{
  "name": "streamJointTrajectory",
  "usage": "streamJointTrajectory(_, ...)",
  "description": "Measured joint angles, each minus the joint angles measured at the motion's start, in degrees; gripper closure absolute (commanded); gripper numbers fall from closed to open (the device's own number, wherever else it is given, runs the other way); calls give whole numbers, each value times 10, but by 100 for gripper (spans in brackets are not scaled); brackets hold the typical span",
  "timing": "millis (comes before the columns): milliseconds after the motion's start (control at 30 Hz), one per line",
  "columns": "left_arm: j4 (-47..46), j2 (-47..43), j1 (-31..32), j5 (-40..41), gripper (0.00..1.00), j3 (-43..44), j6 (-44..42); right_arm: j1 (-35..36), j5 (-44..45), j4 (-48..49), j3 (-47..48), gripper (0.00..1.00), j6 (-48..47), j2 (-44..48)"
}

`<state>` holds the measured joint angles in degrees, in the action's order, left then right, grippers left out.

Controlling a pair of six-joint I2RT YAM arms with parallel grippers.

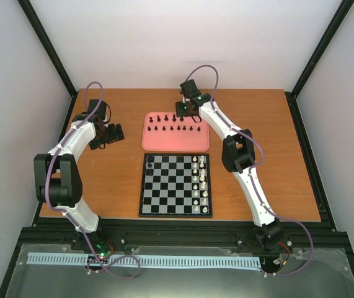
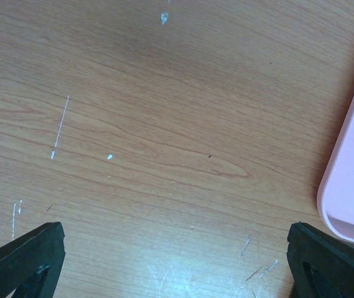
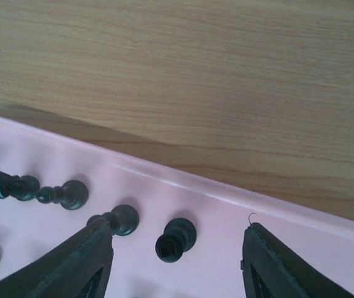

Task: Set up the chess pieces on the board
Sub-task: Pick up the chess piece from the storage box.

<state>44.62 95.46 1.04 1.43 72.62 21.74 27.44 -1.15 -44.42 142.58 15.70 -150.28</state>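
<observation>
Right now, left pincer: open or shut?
Open. In the left wrist view the left pincer has its black fingers at opposite frame edges, only bare wooden table between them.

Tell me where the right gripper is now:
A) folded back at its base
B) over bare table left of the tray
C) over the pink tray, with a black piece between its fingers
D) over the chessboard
C: the right wrist view shows the right gripper above the pink tray, with a black piece in the gap between its spread fingers, neither touching it.
</observation>
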Motion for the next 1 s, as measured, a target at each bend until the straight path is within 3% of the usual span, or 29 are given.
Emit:
streamJointTrajectory(333, 0, 11, 0, -4, 0, 1, 0, -5, -10, 14, 7, 40, 7, -13)
streamJointTrajectory(1000, 0, 12, 0, -7, 0, 1, 0, -8, -23, 19, 7, 57, 17, -33)
